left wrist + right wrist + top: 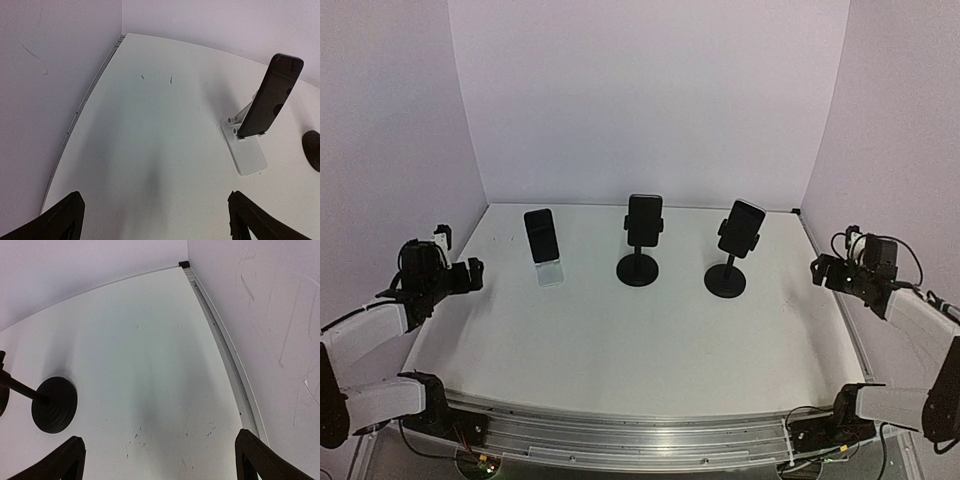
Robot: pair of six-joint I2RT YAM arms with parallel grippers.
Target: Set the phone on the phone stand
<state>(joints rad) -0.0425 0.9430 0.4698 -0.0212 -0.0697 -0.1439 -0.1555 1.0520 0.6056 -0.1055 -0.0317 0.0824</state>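
Top external view: each phone (644, 220) already sits on a stand (638, 268), far across the tabletop (620, 340). Left fingers (60, 224) and right fingers (265, 460) gape wide, empty, at the sides. Placing looks done; next calls only for keeping clear.

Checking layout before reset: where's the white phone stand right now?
Top view: the white stand sits back-left on the table, a phone leaning on it, left of the middle black stand. The left wrist view shows it at right.
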